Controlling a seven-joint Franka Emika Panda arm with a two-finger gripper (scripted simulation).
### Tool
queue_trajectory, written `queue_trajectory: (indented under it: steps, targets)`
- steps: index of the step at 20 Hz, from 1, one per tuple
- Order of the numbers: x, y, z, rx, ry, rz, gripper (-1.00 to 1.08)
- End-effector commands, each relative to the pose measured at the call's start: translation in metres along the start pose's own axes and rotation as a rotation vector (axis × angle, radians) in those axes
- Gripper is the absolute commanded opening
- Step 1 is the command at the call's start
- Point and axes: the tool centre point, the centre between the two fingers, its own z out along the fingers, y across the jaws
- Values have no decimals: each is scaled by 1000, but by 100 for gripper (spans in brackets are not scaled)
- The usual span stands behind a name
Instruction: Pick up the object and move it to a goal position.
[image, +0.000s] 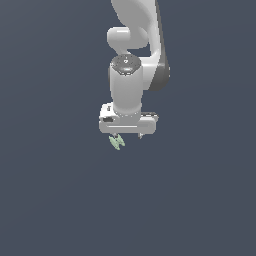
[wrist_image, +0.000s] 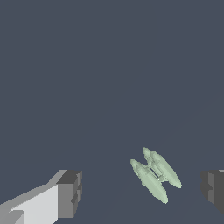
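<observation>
The object (wrist_image: 155, 175) is a tiny pale mint-green thing made of thin prong-like pieces. In the wrist view it lies on the dark surface between my two fingers (wrist_image: 70, 192), nearer the right one, touching neither. In the exterior view the object (image: 117, 142) shows just below my white hand, under its left side. My gripper (image: 128, 135) is open, with its fingers spread wide and only their tips showing under the hand. The hand points straight down.
The dark blue-grey surface (image: 60, 200) fills both views. The white arm (image: 135, 60) rises behind the hand toward the top of the exterior view. Nothing else shows.
</observation>
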Motion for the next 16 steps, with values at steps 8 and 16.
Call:
queue_trajectory:
  steps: [8,16]
  targets:
    - [-1,2,2,1,2,-17,100]
    - [-9,12,16,-3,0,-116,100]
